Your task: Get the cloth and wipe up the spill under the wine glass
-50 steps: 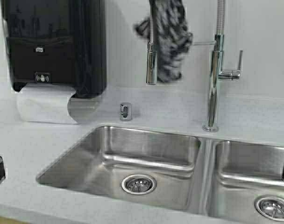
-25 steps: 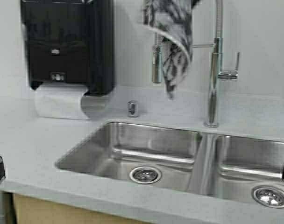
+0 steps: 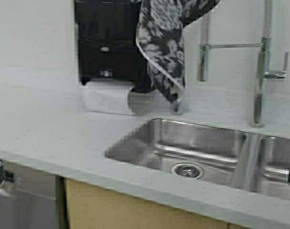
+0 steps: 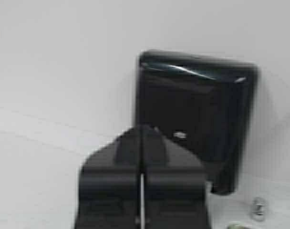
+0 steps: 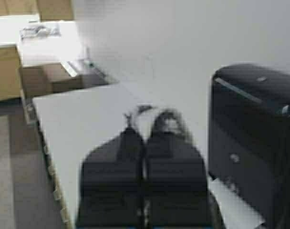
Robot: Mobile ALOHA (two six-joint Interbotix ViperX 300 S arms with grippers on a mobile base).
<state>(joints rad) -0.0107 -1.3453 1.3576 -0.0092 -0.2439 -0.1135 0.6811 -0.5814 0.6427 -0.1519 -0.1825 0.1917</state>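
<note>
The cloth (image 3: 161, 43), dark grey with a white floral pattern and a pale hem, hangs from above the top edge of the high view, in front of the wall and over the sink's far left corner. My right gripper (image 5: 144, 136) is shut, and a fold of the cloth (image 5: 170, 123) pokes out past its fingertips. My left gripper (image 4: 141, 129) is shut and empty, facing the wall. The wine glass and the spill are out of view.
A black paper towel dispenser (image 3: 107, 43) with white paper (image 3: 107, 98) hanging from it is on the wall. A steel double sink (image 3: 150, 138) and tall faucet (image 3: 259, 71) are to the right. The pale counter (image 3: 49, 129) stretches left.
The robot has moved left: the sink, faucet and dispenser have shifted right in the high view. The cloth now hangs lower and more spread out.
</note>
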